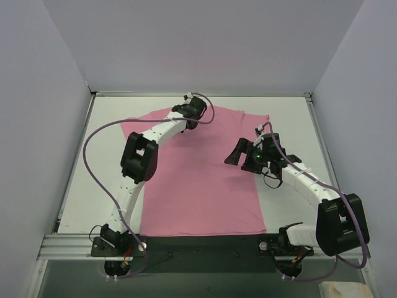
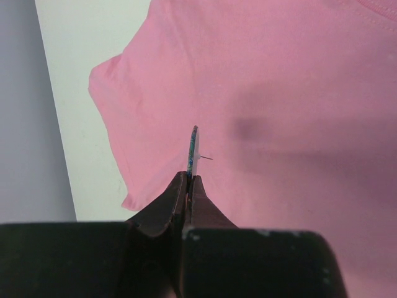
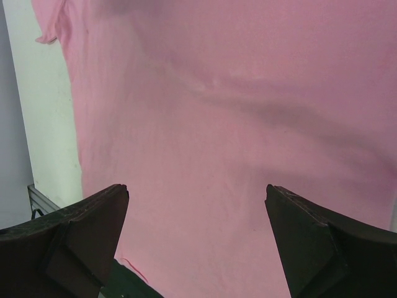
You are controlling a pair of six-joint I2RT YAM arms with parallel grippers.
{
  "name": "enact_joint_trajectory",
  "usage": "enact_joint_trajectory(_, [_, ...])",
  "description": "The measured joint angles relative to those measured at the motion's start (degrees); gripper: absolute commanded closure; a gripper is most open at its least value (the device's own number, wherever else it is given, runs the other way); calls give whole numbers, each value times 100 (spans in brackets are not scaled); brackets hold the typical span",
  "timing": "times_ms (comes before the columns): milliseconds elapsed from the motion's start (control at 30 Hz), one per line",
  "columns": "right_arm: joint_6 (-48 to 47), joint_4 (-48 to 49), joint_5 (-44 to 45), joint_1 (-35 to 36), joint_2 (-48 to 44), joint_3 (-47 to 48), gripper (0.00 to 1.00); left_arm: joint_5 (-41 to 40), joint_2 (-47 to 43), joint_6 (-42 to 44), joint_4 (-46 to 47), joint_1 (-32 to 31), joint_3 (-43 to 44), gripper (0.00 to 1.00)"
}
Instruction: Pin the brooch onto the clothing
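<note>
Clearly only partway through. Grasps the brooch [image 2: 194,144] edge-on in the left gripper [image 2: 188,181], tips clamped tight on its lower rim, with the thin pin [image 2: 206,158] jutting out to one side rather than down at the cloth. Holds it above the clothing [image 2: 291,81], over the shoulder area beside one sleeve, toward the far end of the table [image 1: 291,124]. Looks clear of the fabric in the left wrist view, with a soft shadow [image 2: 248,127] cast on the pink cloth beyond it; no sign of the pin entering the weave.

Hangs the right gripper [image 3: 195,189] over the right side of the shirt, jaws spread wide with nothing between them, apparently not touching the cloth, though hard to say for certain from above.

Done, judging by the layout: shirt spread flat, brooch in hand and brought over the garment. Left to do: turn the pin toward the fabric, lower and press it through, confirm that it holds, then let go. Possibly also steady or pinch up the cloth with the free gripper first, given how loosely a thin shirt lies.
</note>
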Motion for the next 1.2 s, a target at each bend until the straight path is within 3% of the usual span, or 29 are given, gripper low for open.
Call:
enact_joint_trajectory(600, [-4,-15,2,0,-81,-50,1,-529,1117,59,-649,-66,776,100])
enact_joint_trajectory(1200, [-46,-61,7,-2,-319,-90,1,-1353,1613,98,-994,-664,964,100])
